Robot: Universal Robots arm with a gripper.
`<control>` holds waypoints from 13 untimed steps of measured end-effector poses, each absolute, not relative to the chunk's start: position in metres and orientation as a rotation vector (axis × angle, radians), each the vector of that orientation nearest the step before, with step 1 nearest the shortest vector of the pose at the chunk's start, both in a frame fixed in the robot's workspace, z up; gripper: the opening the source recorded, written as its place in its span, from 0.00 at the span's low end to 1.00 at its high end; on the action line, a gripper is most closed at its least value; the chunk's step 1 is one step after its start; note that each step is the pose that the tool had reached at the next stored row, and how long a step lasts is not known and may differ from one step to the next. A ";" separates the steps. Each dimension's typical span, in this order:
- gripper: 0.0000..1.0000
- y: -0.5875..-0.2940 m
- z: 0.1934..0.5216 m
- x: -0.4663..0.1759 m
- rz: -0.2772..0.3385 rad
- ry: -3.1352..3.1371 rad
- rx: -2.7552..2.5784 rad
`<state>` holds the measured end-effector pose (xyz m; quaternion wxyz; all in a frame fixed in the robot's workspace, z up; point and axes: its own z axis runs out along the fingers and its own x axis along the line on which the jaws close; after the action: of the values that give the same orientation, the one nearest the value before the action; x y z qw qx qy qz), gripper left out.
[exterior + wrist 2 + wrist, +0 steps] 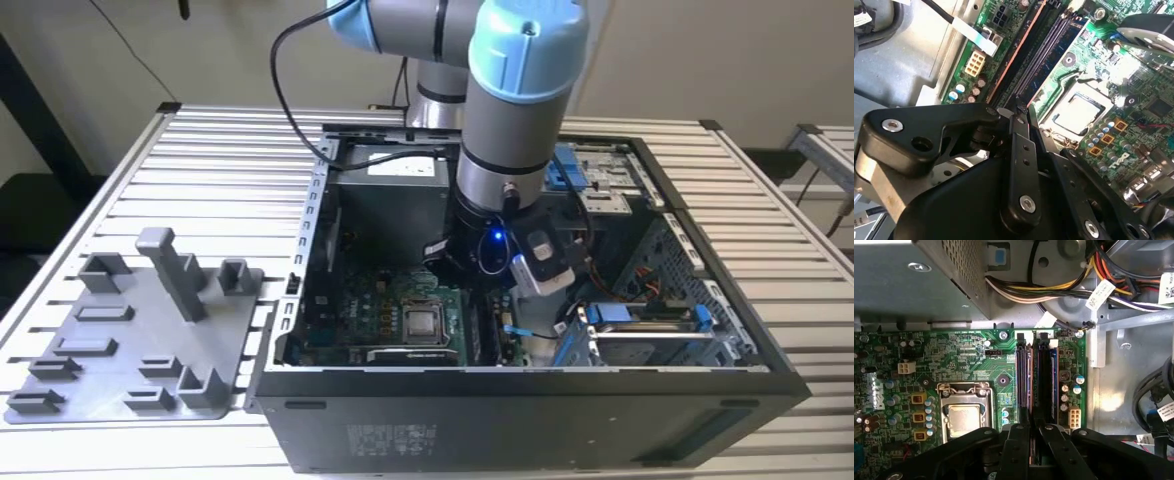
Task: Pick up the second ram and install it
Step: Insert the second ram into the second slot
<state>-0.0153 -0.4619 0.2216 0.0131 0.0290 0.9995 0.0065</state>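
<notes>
- Gripper (1036, 440) hangs low over the motherboard (969, 350) sockets; its fingers are closed together.
- Second ram (1045, 385) seems to stand edge-on in a socket, at three o'clock of the processor (424, 322) in the exterior view.
- Grey tray (94, 350), at nine o'clock of the case (534, 400), holds no stick; the pickup looks done, seating unconfirmed.

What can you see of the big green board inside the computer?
The green board lies flat on the floor of the open computer case. It is dotted with tiny parts. A square silver chip sits in a metal frame, beside long black sockets running side by side. The gripper is over one end of the sockets.
</notes>
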 end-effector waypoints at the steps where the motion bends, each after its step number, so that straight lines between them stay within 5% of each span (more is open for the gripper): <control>1: 0.14 -0.462 0.222 -0.015 0.020 3.114 0.090; 13: 0.14 -0.461 0.222 -0.015 0.007 3.107 0.081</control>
<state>-0.0154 -0.4605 0.2223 0.0169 0.0261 0.9995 0.0022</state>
